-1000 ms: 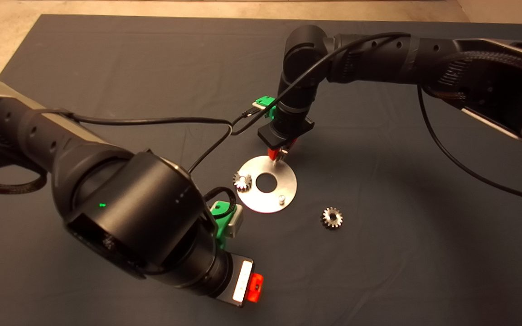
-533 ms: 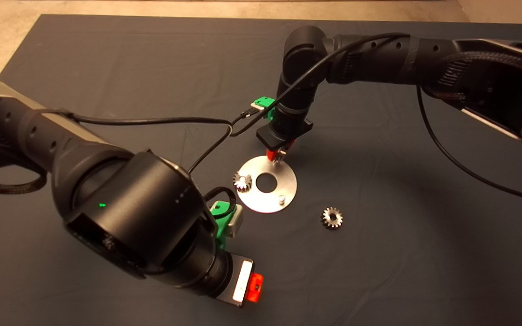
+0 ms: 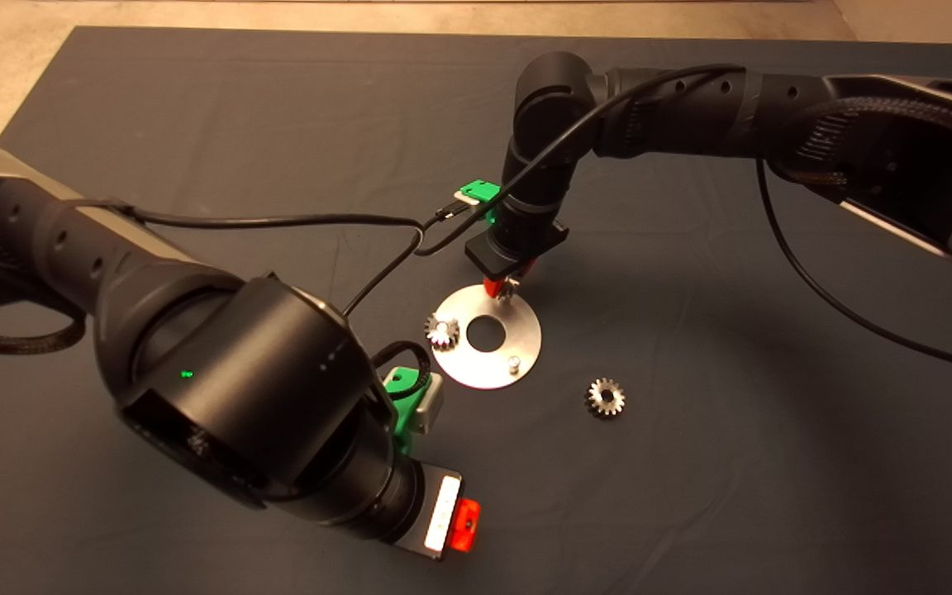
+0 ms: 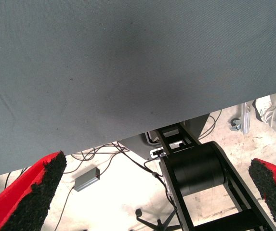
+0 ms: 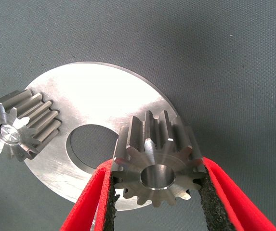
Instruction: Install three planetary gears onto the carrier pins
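Right claw (image 5: 156, 192) grips 1 planetary gear (image 5: 158, 161) by its toothed flanks, above the carrier plate (image 5: 99, 110) at frame centre. Judged rigid, dense, slippery steel; flank grip suits it. Left claw (image 4: 152, 192) idle, spread, at lower left.

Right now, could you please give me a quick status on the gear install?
Right gripper shut on small silver-steel toothed gear over round silver carrier plate. One gear on its pin, one gear loose on mat. Left gripper open, parked. Nothing in the way.
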Robot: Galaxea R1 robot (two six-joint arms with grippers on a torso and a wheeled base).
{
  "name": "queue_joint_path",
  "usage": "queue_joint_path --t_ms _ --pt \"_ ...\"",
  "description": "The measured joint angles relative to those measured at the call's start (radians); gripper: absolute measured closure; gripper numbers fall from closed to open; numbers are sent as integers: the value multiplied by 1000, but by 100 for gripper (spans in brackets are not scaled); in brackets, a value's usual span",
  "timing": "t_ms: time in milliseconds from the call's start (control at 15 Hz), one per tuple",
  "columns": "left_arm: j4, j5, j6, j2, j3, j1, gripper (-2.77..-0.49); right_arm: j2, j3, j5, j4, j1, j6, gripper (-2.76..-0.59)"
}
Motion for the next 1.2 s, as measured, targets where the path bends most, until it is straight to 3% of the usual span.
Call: queue_joint_path --t_ms 333,1200 --pt "0 0 0 0 0 8 -275 0 2 -1 2 0 0 -105" --pt "0 0 0 0 0 11 -275 0 9 -22 6 -3 0 -105"
